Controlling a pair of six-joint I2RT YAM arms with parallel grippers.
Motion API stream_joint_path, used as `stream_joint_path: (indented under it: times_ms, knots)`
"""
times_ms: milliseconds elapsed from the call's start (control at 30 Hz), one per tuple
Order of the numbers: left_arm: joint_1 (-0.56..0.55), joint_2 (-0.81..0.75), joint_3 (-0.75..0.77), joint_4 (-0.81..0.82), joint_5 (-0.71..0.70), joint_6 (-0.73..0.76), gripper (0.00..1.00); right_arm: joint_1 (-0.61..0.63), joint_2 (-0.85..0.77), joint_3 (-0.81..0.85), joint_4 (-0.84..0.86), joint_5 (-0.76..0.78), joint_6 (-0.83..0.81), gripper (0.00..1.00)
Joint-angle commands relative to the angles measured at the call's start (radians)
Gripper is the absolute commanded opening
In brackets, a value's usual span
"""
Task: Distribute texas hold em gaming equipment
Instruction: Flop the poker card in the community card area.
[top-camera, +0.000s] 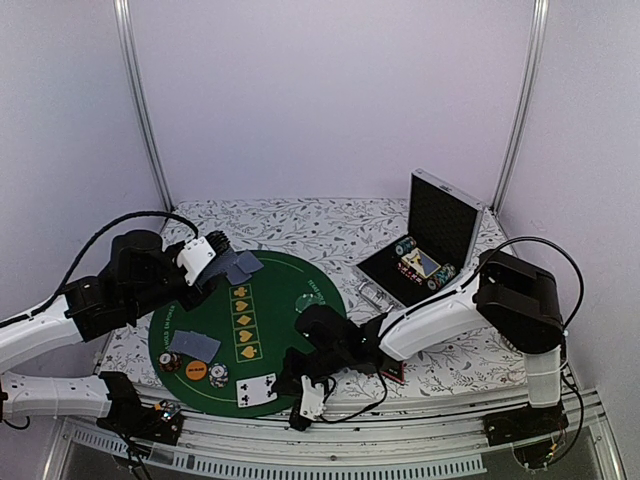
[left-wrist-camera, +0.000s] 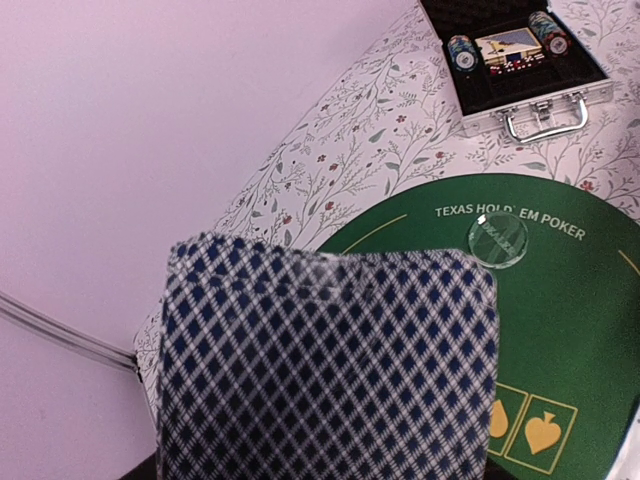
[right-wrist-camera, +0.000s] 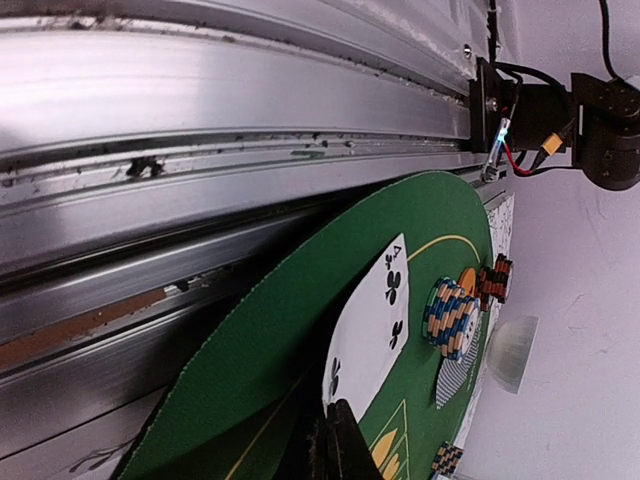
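My left gripper (top-camera: 225, 262) hovers over the far left rim of the round green mat (top-camera: 285, 330), holding grey-blue-backed playing cards (top-camera: 241, 266). Their diamond-patterned backs (left-wrist-camera: 325, 360) fill the lower middle of the left wrist view and hide the fingers. My right gripper (top-camera: 290, 388) is low at the mat's near edge and shut (right-wrist-camera: 340, 425), its tips at the right end of a face-up clubs card (right-wrist-camera: 375, 330) (top-camera: 257, 390). I cannot tell whether it pinches that card. Chip stacks (top-camera: 218, 375) (top-camera: 170, 362), an orange disc (top-camera: 195, 372) and face-down cards (top-camera: 193, 345) lie near left. A clear disc (left-wrist-camera: 497, 238) rests on the mat.
An open metal case (top-camera: 430, 250) holding more chips and cards stands at the back right on the floral cloth (top-camera: 300, 225). The table's metal front rail (right-wrist-camera: 200, 110) runs just beyond the mat's near edge. A small red-black piece (top-camera: 393, 370) lies under the right arm.
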Motion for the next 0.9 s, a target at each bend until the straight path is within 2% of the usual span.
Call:
stream_joint_path:
  times_ms: [0,267,700,867]
  knots:
    - [0.012,-0.001,0.01,0.032,0.013,-0.009,0.57,-0.008,0.007,0.01,-0.064,0.053,-0.104,0.02]
    - [0.012,0.001,0.01,0.03,0.018,-0.009,0.57,-0.006,0.022,0.051,-0.12,0.034,-0.208,0.02]
    - [0.013,-0.005,0.007,0.033,0.017,-0.009,0.57,-0.007,0.046,0.085,-0.186,0.071,-0.244,0.02]
    - [0.014,-0.001,0.008,0.031,0.02,-0.009,0.57,-0.007,0.037,0.062,-0.146,0.098,-0.245,0.05]
